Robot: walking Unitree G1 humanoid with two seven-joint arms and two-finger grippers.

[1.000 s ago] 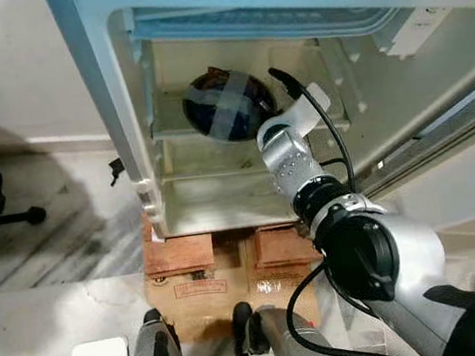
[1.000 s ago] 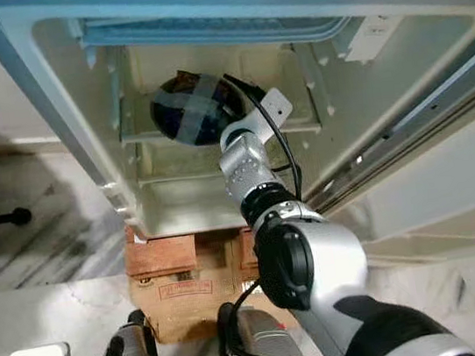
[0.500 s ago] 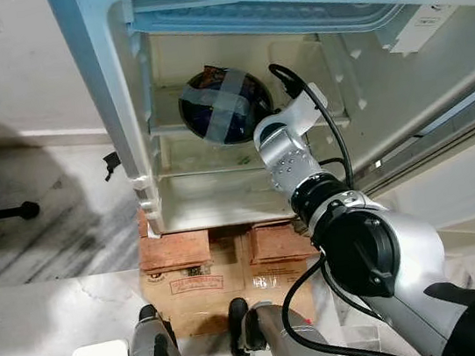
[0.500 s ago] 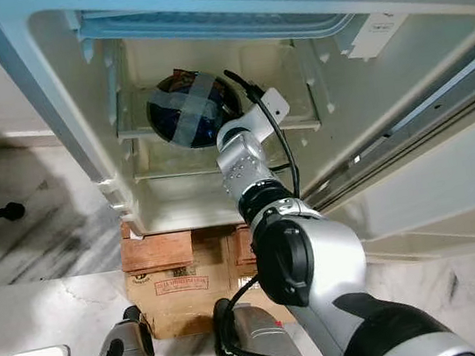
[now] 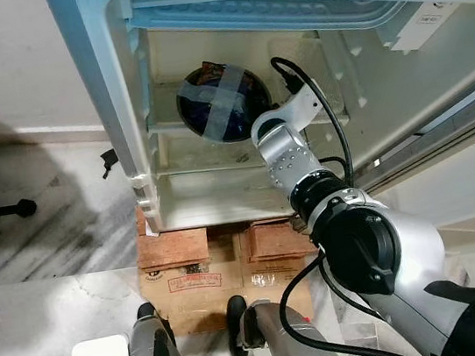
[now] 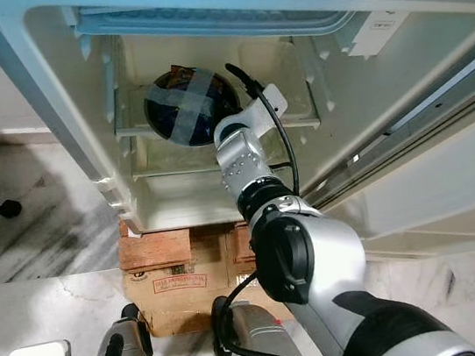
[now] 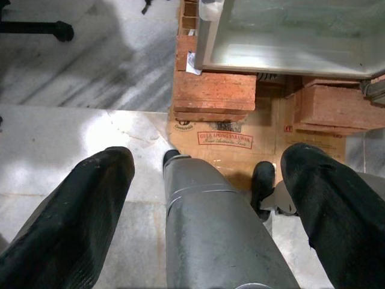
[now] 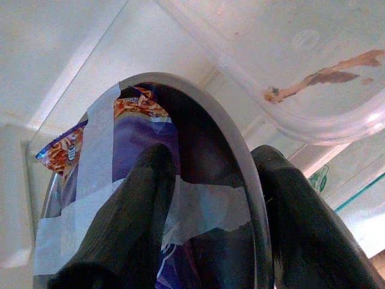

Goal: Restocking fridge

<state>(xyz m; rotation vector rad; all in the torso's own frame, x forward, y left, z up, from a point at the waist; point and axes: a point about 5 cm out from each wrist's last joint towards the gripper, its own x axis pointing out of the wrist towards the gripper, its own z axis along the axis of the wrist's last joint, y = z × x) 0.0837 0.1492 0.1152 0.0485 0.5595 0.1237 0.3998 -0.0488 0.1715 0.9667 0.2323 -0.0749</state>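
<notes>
A dark round bowl [image 5: 222, 102], crossed by strips of grey tape over a purple and orange snack packet, is inside the open fridge [image 5: 114, 116] at the level of the upper glass shelf [image 5: 169, 131]. It is tipped so its mouth faces me. My right arm reaches into the fridge. In the right wrist view my right gripper [image 8: 212, 153] is shut on the bowl's rim [image 8: 240, 144], one finger inside and one outside. I cannot tell whether the bowl rests on the shelf. My left gripper [image 7: 207, 156] hangs low over the floor, open and holding nothing.
The fridge stands on red bricks [image 5: 177, 248] with a flattened cardboard box [image 5: 201, 282] in front. Its door [image 5: 442, 123] is swung open at the right. A black chair base [image 5: 3, 211] lies on the marble floor at the left. The lower shelf [image 5: 215, 203] is bare.
The view has shifted a little. My right arm has edged slightly further into the fridge with the bowl still in its grip. The left arm has not moved.
</notes>
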